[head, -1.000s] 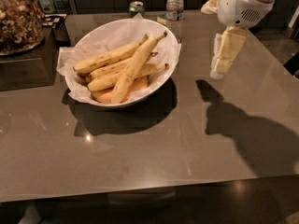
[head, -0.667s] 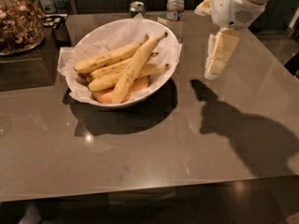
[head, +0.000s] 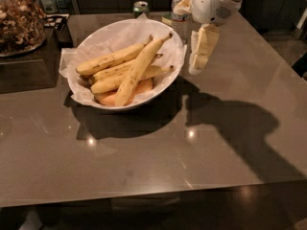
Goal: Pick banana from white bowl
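The white bowl [head: 90,38], lined with crumpled white paper, stands on the brown table toward the back left. The banana [head: 139,71], long, nearly straight and speckled, lies diagonally on top of the pile, its dark stem tip pointing to the back right. Shorter, more curved bananas [head: 111,59] lie under and beside it, and a pale orange fruit piece [head: 108,97] sits at the front of the bowl. My gripper [head: 195,70] hangs pointing down just outside the bowl's right rim, above the table, holding nothing.
A glass jar of nuts [head: 19,20] stands on a dark tray [head: 29,68] at the back left. A green can [head: 140,7] and a water bottle [head: 178,4] stand behind the bowl. The table's front edge [head: 153,195] runs across the bottom.
My gripper has moved left, from well to the right of the bowl to just beside its right rim. The bananas and bowl have not moved.
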Controlling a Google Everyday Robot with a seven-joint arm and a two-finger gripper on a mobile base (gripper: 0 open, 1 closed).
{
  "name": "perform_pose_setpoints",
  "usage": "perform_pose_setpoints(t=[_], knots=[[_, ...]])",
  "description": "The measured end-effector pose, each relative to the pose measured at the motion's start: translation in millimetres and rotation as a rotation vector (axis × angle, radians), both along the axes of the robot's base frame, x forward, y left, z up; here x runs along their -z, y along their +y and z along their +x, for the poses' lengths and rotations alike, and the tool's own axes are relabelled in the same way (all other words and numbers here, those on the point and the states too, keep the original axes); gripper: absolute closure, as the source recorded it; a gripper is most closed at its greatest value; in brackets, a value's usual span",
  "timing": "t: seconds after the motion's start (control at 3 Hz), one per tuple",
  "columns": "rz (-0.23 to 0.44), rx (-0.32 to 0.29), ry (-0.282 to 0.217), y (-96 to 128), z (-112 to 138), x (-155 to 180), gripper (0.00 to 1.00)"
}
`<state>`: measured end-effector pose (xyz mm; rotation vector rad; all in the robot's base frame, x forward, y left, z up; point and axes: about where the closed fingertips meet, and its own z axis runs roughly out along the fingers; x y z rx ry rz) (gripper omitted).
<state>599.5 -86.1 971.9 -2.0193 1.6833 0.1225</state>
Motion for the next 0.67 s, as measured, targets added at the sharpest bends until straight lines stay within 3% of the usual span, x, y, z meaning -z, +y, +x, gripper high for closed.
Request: perform_pose_setpoints(t=[0.67], knots=[[0.107,-0.091,-0.008,45,18,-21,0.00]])
